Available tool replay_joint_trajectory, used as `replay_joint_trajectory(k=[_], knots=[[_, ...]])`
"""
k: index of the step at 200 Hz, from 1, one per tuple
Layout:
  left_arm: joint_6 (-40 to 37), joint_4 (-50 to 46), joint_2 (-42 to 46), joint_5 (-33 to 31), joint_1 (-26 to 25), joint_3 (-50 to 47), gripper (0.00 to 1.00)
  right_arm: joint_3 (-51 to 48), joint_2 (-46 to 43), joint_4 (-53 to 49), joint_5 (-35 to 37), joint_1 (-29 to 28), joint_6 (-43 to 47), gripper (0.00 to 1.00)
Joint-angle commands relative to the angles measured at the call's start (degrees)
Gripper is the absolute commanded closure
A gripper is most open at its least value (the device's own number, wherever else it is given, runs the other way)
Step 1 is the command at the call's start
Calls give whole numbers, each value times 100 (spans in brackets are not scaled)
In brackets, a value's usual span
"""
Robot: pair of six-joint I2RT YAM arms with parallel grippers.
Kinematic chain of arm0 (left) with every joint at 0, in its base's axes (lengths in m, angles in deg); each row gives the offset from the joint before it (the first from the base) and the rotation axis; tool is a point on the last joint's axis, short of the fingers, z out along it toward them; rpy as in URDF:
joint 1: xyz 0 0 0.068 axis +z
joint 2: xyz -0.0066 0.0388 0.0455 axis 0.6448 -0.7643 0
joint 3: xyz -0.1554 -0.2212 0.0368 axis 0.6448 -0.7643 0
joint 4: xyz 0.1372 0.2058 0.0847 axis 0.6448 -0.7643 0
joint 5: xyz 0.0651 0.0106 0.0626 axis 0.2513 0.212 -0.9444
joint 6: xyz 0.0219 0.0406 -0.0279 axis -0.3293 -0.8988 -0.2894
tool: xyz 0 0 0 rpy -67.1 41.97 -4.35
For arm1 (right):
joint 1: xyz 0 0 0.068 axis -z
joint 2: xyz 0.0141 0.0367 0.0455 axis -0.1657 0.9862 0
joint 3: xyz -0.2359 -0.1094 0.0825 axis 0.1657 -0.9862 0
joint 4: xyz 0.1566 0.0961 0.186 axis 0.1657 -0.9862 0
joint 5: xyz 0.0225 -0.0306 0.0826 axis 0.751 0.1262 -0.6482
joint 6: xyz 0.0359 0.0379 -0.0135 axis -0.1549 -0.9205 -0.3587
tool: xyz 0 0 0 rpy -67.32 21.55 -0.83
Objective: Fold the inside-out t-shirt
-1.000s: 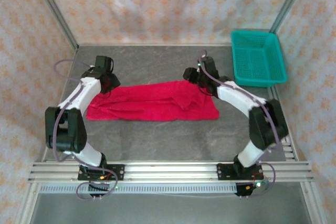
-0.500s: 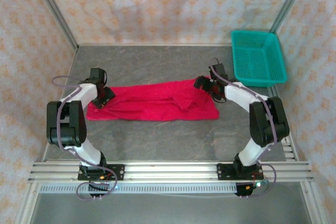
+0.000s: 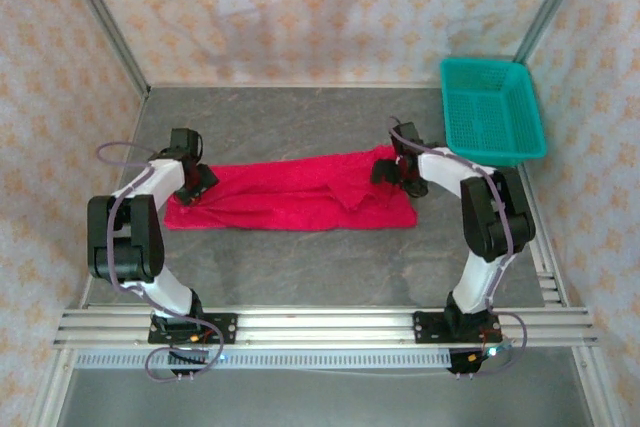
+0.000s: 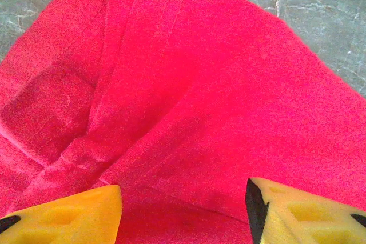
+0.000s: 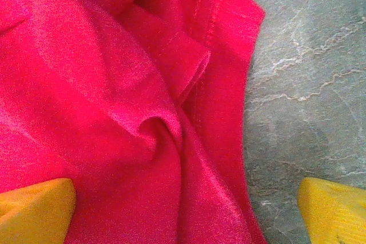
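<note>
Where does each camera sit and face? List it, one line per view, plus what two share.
Top external: above and behind the bases, looking down on table, t-shirt and teal basket; both arms show, left gripper and right gripper at the shirt's ends.
Left wrist: on the left arm, facing down at cloth; its yellow fingers show, apart.
Right wrist: on the right arm, facing down at the shirt's edge; yellow fingers wide apart.
Shared: both wrist views show the shirt on the table.
</note>
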Motion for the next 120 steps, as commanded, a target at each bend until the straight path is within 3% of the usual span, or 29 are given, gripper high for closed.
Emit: replay_joint_trajectory(k=[1,27,59,82,111,120], knots=[[-135,-135,-181,-184,19,145,40,149,143,-176,17,-78,154,0],[-131,-101,-250,-144,20,152,40,133,301,-9,-163,-117,91,5],[-183,-143,-308,-143,16,202,40,119,479,257,-426,-117,10,26],[-219,-187,-332,-204,30,214,40,124,625,331,-561,-119,-27,54],[-219,-221,-367,-257,27,229,40,-4,610,326,-635,-84,-53,99],[-219,-232,-352,-237,27,229,38,-101,502,308,-639,-22,-88,100]])
